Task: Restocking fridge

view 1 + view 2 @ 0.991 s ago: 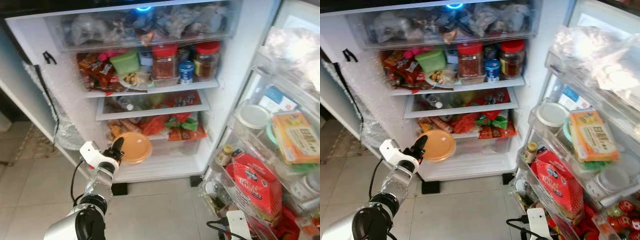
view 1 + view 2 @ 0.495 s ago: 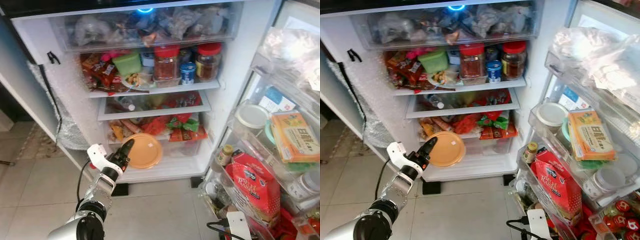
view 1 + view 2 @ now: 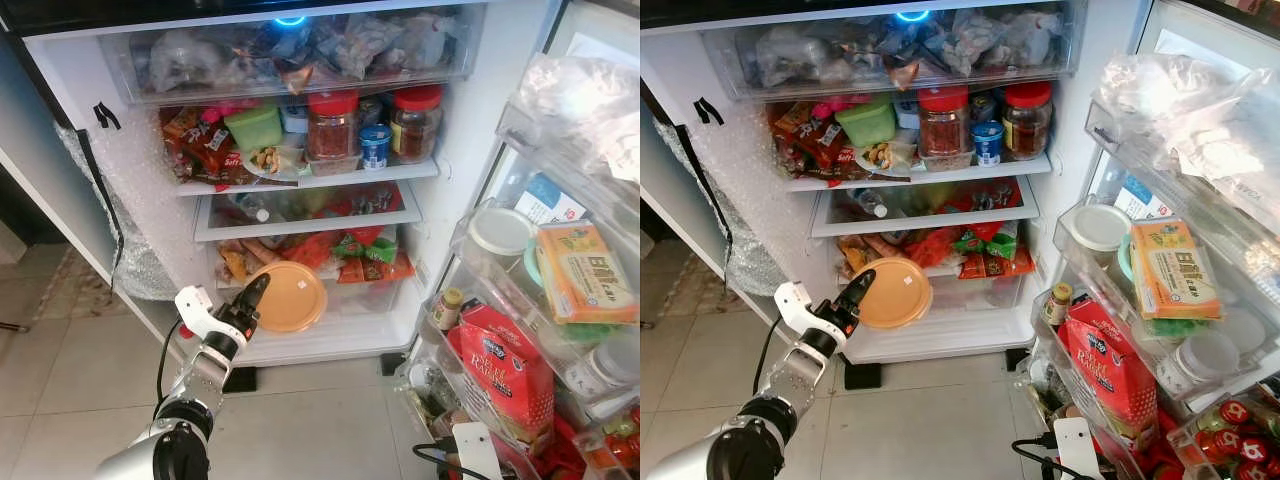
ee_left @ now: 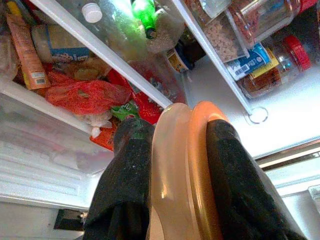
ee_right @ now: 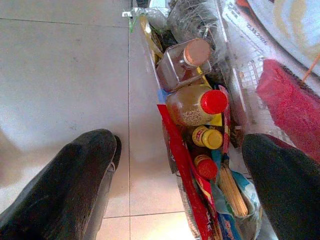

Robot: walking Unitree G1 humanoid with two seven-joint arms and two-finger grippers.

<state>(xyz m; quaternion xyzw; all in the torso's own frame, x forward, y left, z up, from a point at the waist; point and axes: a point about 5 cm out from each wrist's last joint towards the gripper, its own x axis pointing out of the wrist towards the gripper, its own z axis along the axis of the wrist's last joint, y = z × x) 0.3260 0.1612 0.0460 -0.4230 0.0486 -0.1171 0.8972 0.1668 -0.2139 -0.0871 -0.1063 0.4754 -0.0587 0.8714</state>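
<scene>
- The left tool (image 3: 252, 303) is raised in front of the open fridge (image 3: 452, 150), at the level of its lower part, and it is clenched on an orange container (image 3: 288, 297), a flat round lidded dish.
- In the left wrist view the two black fingers (image 4: 129, 190) pinch the dish across its thickness, one on each flat face; its rim (image 4: 200, 165) runs up between them, with a paler layer beside a deeper orange one.
- The dish is held on edge, not lying flat: its broad round face looks out of the fridge toward the camera, and its thin axis points into the fridge.
- It hangs just before the bottom drawer (image 3: 335, 300), near that drawer's left end, and below the shelf of red and orange packets (image 3: 345, 252). Whether it touches the drawer front I cannot tell.
- The shelf above carries two red-lidded jars (image 3: 331, 125), a small blue can (image 3: 374, 146) between them, and a green tub (image 3: 252, 127) toward the shelf's left end.
- The top drawer (image 3: 290, 50) is packed with clear bags.
- The open door (image 3: 520, 280) stands on the right; its racks hold a red bag (image 3: 515, 375), an orange box (image 3: 582, 272) and a white-lidded jar (image 3: 500, 232).
- The right tool (image 5: 175, 190) hangs low beside the door's bottom rack, its fingers (image 5: 80, 185) spread wide and released, holding nothing; beyond them lie bottles with red and yellow caps (image 5: 200, 105) and the tiled floor (image 5: 65, 75).
</scene>
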